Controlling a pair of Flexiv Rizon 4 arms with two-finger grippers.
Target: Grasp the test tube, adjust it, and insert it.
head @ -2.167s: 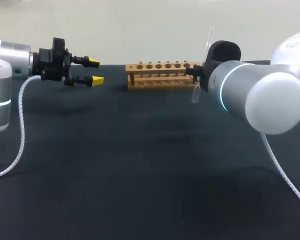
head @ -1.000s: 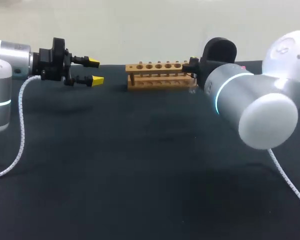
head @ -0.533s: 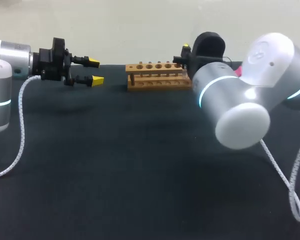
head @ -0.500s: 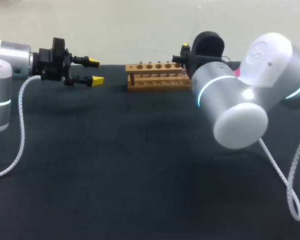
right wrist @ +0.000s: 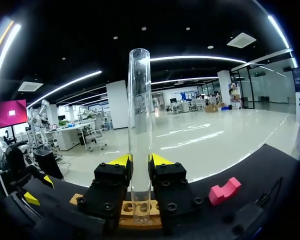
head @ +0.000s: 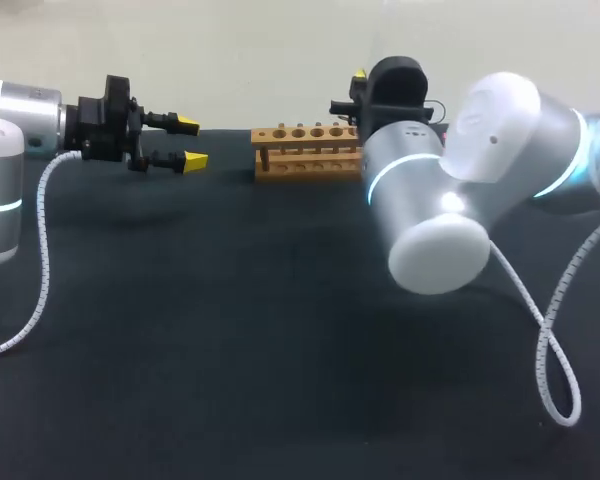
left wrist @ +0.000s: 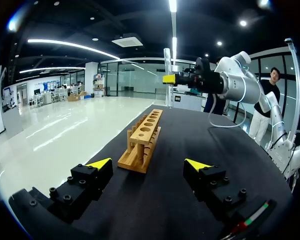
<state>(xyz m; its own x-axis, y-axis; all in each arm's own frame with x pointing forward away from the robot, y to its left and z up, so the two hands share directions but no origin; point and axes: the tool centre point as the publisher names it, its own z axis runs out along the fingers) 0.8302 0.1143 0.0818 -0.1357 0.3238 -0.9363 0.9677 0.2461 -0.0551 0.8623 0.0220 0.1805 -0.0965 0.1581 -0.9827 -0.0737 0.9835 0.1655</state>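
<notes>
Above the black table [head: 230, 330] in the head view, the left end effector [head: 185, 142] is hanging wide open beside the light wooden tube rack [head: 305, 150], while the right arm [head: 450, 200] is hiding its load. From the left wrist, the clear glass test tube [left wrist: 167, 62] is showing upright above the rack's far end. From the right wrist, the right end effector [right wrist: 139, 160] is clamping that tube, its lower end over the rack, with a pink block [right wrist: 225, 191] lying nearby.

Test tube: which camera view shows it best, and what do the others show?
Right wrist view: the tube stands upright, full length, clamped in the right gripper. Left wrist view shows it small and distant. In the head view it cannot be made out.
</notes>
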